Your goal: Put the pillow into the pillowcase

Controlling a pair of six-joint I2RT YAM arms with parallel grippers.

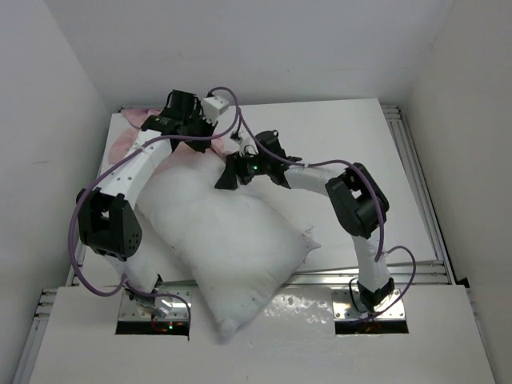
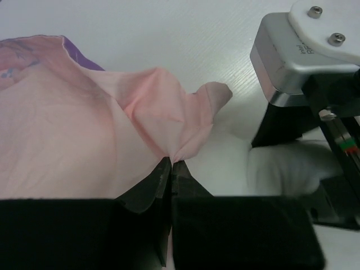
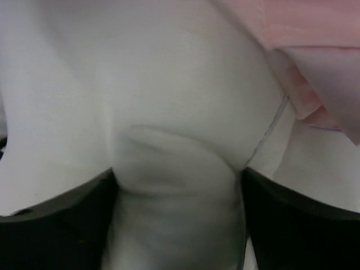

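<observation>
Top view: pillow (image 1: 232, 240) lay slantwise on the table (image 1: 344, 144), from the middle down toward 7 o'clock, with its near corner hanging over the table's near edge. Pillowcase (image 2: 84, 129) was bunched at 10 o'clock, pale pink side up, with a sliver of purple showing at its far rim.

Left tool (image 2: 170, 166): fully closed, pinching a gathered fold of the pink cloth at the case's edge.

Right tool (image 3: 177, 219): fingers stood wide apart at the pillow's far end, and a plump bulge of white filling swelled up between them. No firm pinch could be made out. In its own view a pink hem lay over the pillow at 1 o'clock, so the case's edge touched that end.

Handling, as judged: pillow light, soft and springy. It would squash under a grip and puff back, and it is bulky enough to drag. Best taken deep at a corner or along the end seam. Case thin, limp and likely to slip, so it should be held at the hem on a bunched fold.
</observation>
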